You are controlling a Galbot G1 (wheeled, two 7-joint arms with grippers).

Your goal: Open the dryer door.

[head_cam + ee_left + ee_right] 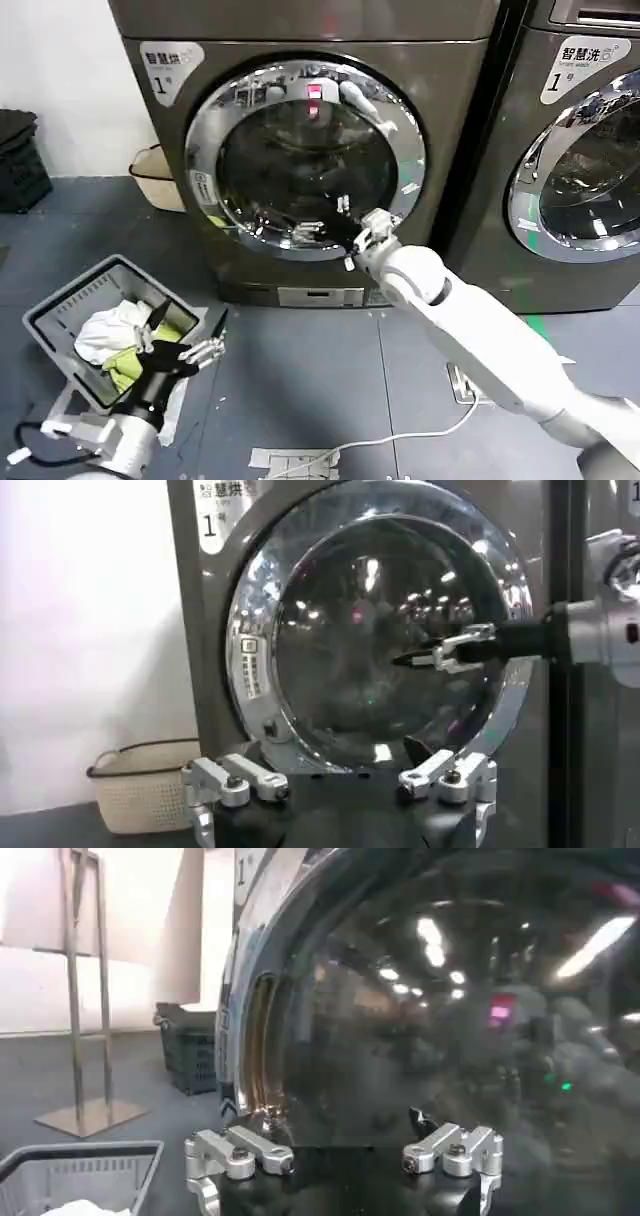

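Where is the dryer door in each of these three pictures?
Head view: the dryer door sits upper middle, with the right gripper at its lower right rim.
Left wrist view: it spans the centre, the right gripper before its glass.
Right wrist view: its dark glass looms close.
Shared landmark: the pink mark on the door.

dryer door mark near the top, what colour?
Pink, a small mark on the dryer door glass near the top; the head view shows it best.

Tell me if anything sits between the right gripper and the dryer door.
Nothing visible does. The right gripper is already up against the dryer door, at the lower right of its dark glass. The left gripper hangs low over the grey basket.
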